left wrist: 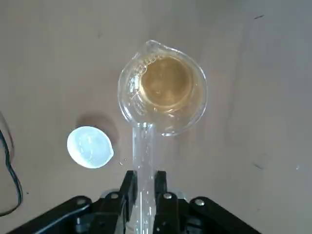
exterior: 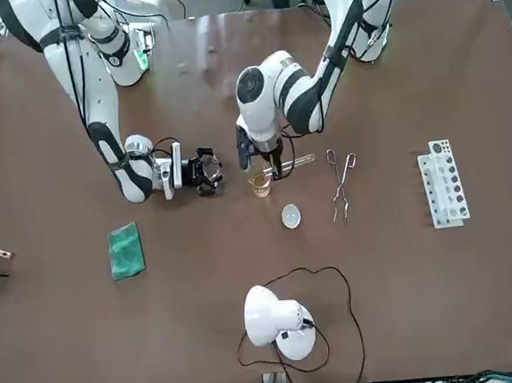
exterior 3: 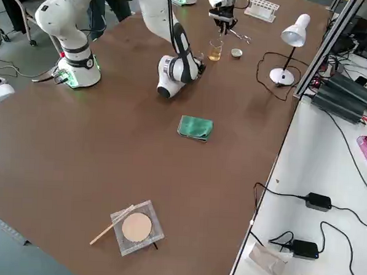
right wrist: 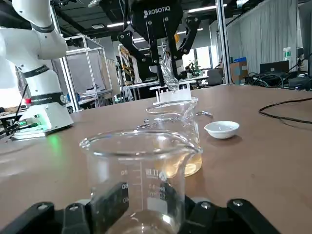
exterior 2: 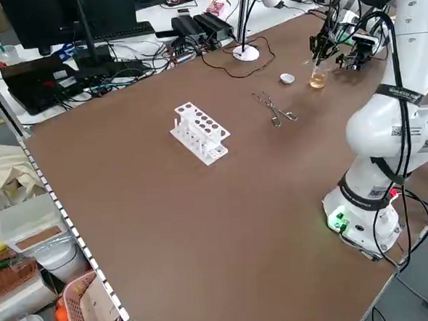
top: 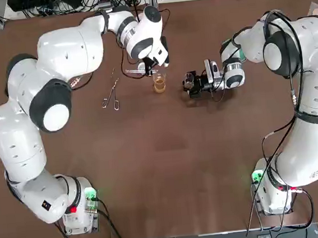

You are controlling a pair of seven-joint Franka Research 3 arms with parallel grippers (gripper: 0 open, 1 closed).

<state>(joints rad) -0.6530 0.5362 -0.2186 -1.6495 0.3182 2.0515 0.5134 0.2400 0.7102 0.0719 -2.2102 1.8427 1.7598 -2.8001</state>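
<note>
My left gripper [top: 151,65] is shut on a clear test tube [left wrist: 144,161], which tilts down with its lower end at the rim of a small beaker of amber liquid [top: 159,84]. The same beaker of amber liquid [left wrist: 165,87] stands upright on the table. A small white dish [left wrist: 90,146] lies just beside it. My right gripper [top: 192,85] lies low over the table, a short way to the right of that beaker, and is shut on an empty glass beaker [right wrist: 139,180]. The right wrist view shows the amber beaker [right wrist: 178,139] just beyond the empty one, with the left gripper [right wrist: 163,73] above it.
Metal tongs [top: 110,95] lie left of the beaker. A white test tube rack [exterior: 442,182] stands farther left. A desk lamp [exterior: 276,320] with its cable is at the far edge. A green cloth [exterior: 126,250] and a wire mesh square [exterior 3: 135,227] lie on the right side.
</note>
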